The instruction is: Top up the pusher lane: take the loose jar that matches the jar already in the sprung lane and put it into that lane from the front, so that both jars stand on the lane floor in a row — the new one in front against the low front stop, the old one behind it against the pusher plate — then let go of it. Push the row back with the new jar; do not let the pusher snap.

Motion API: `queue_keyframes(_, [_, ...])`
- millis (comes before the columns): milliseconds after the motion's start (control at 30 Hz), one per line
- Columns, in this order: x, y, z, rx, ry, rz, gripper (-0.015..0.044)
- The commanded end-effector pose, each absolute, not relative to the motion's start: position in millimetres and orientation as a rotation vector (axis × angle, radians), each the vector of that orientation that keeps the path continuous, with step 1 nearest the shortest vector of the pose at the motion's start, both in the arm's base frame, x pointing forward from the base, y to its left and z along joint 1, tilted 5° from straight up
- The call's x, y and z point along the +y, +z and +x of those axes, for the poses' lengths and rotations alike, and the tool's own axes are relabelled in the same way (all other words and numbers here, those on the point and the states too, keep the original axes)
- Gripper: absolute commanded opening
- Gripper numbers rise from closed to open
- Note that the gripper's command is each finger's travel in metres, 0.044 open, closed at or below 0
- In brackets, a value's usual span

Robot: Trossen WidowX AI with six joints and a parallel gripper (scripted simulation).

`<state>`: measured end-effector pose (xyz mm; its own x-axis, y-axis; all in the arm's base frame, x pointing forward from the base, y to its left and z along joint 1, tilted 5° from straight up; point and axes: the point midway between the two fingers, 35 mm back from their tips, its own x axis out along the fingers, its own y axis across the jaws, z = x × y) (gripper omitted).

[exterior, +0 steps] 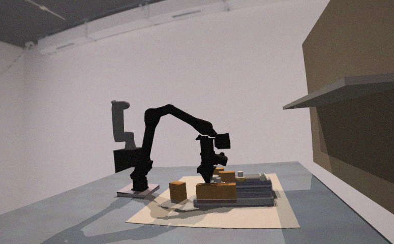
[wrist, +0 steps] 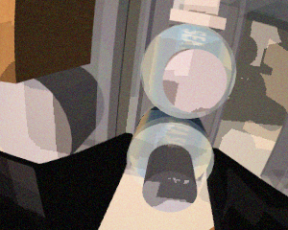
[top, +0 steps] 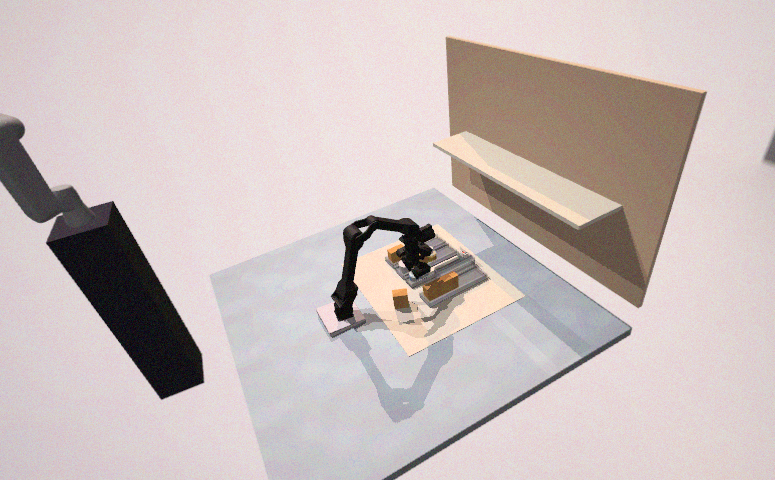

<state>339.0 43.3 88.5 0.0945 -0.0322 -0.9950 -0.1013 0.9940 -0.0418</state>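
Observation:
My gripper (top: 420,273) (exterior: 207,182) (wrist: 170,148) points down at the front end of the lanes, shut on a clear, pale-blue-shouldered jar (wrist: 170,197) with a grey lid. The matching lane jar (wrist: 189,72), with a whitish lid, stands just beyond it in the sprung lane, in front of the pale pusher plate (wrist: 197,19). In the wrist view the held jar overlaps the near edge of the lane jar; whether they touch cannot be told. The held jar's base and the low front stop are hidden, so its height over the lane floor is unclear.
A dark jar with a white lid (wrist: 29,120) is left of the gripper, by an orange block (wrist: 53,38). A long orange block (top: 440,286) (exterior: 216,191) fills the front half of the near lane. A loose orange block (top: 400,298) (exterior: 178,190) stands on the beige mat (top: 486,303) (exterior: 253,219).

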Motion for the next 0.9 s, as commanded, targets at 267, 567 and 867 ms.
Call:
queue_keyframes(267, [43.0, 84.9, 342.0, 1.463, 0.052, -0.112, 0.0])
queue_keyframes(567, [42.9, 82.1, 341.7, 1.463, 0.052, -0.112, 0.0])
queue_keyframes(867, [42.7, 81.2, 340.5, 1.463, 0.052, -0.112, 0.0])
